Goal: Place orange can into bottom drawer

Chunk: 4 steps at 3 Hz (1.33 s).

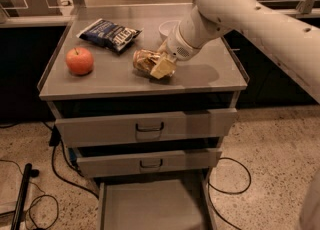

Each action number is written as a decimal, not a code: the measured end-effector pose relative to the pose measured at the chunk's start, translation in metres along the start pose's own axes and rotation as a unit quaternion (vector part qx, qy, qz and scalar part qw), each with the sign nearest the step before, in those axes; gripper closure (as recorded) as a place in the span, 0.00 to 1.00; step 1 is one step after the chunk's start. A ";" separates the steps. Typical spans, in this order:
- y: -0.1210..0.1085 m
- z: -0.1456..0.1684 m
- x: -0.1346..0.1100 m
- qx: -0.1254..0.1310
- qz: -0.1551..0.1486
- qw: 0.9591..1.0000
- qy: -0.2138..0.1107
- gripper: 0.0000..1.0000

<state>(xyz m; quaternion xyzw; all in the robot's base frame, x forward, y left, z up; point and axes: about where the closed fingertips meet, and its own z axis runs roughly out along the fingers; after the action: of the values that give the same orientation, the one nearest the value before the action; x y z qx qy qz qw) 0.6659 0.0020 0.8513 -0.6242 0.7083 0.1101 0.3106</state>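
The orange can (pixel 144 60) lies on its side on the cabinet top (pixel 200 74), near the front middle. My gripper (pixel 161 67) is down on the can's right end, touching it, with the white arm (pixel 235 14) reaching in from the upper right. The can's right part is hidden behind the gripper. The bottom drawer (pixel 150 206) is pulled open below, and its flat grey floor shows with nothing on it.
A round orange-red apple (pixel 80 60) sits at the left of the cabinet top. A dark blue chip bag (pixel 109 34) lies behind the can. A white bowl (pixel 166 27) stands behind the arm. The two upper drawers (pixel 145 126) are shut. Cables lie on the floor (pixel 30 174).
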 end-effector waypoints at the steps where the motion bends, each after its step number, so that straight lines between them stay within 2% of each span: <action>1: 0.026 -0.038 0.004 0.019 -0.014 0.999 -0.027 1.00; 3: 0.090 -0.105 0.028 0.066 -0.025 0.995 -0.066 1.00; 4: 0.126 -0.126 0.048 0.090 -0.019 0.993 -0.067 1.00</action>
<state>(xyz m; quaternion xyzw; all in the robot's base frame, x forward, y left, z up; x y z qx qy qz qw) 0.5063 -0.0806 0.8934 -0.5982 0.6810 0.0811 0.4146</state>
